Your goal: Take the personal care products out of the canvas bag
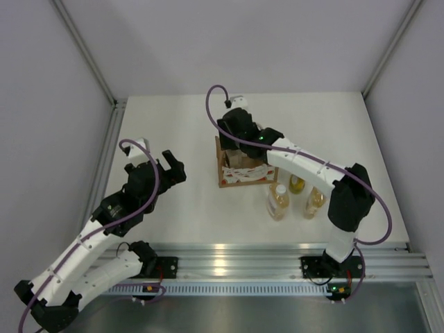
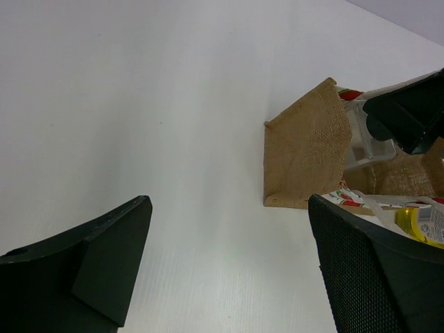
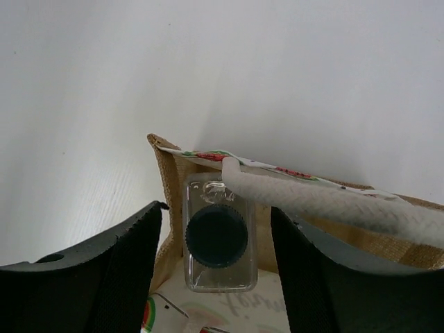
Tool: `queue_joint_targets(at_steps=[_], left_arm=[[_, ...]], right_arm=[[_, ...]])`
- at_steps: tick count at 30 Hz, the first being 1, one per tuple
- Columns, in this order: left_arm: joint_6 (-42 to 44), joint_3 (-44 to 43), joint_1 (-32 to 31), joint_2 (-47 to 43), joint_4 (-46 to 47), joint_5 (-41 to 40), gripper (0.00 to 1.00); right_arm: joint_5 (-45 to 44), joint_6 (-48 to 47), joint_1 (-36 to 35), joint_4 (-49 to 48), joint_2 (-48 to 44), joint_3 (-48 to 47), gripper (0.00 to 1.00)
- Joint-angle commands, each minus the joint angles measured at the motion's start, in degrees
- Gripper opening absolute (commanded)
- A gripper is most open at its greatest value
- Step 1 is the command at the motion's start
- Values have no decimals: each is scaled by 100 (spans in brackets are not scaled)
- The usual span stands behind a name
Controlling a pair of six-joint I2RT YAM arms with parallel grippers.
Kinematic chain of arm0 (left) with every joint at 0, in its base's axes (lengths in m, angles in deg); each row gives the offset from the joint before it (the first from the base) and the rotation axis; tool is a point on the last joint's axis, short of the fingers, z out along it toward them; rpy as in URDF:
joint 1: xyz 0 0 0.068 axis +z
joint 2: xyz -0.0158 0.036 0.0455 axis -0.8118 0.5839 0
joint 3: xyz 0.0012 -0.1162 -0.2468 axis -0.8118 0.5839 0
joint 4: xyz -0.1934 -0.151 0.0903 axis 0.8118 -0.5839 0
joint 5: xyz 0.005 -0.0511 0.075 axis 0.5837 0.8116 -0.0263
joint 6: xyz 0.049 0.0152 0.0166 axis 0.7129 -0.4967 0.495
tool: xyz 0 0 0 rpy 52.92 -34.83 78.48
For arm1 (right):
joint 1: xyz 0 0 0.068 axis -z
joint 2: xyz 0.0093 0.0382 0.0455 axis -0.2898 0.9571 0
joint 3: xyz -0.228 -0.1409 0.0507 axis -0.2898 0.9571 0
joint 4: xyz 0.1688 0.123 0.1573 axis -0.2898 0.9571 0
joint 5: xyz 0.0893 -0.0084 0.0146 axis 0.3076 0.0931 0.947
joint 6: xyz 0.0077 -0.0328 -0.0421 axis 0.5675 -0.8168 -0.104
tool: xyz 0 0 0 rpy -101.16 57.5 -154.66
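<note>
The tan canvas bag (image 1: 246, 173) stands at mid table, its white panel with red marks facing the arms. My right gripper (image 1: 233, 142) reaches down into its left end. In the right wrist view the right gripper (image 3: 216, 215) is open, with a finger on each side of the squarish clear bottle with a dark cap (image 3: 216, 239), not touching it. That bottle stands inside the bag (image 3: 166, 166) under a white handle (image 3: 312, 201). Two clear bottles of yellow liquid (image 1: 279, 201) (image 1: 313, 202) and a yellow bottle (image 1: 297, 184) stand on the table right of the bag. My left gripper (image 1: 173, 168) is open and empty, left of the bag.
In the left wrist view the open left gripper (image 2: 229, 208) hovers over bare white table, with the bag's burlap end (image 2: 305, 163) ahead of it. Grey walls enclose the table on three sides. A metal rail (image 1: 277, 257) runs along the near edge.
</note>
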Motion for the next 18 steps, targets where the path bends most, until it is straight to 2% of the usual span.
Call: queue_joint_targets(at_steps=[1, 12, 18], left_arm=[[42, 25, -13, -126, -20, -94, 98], [33, 51, -13, -135, -20, -129, 98], [7, 69, -13, -109, -20, -138, 98]], right_arm=[[-79, 25, 86, -359, -340, 163, 62], [167, -45, 95, -394, -445, 691, 59], [228, -63, 95, -455, -445, 875, 54]])
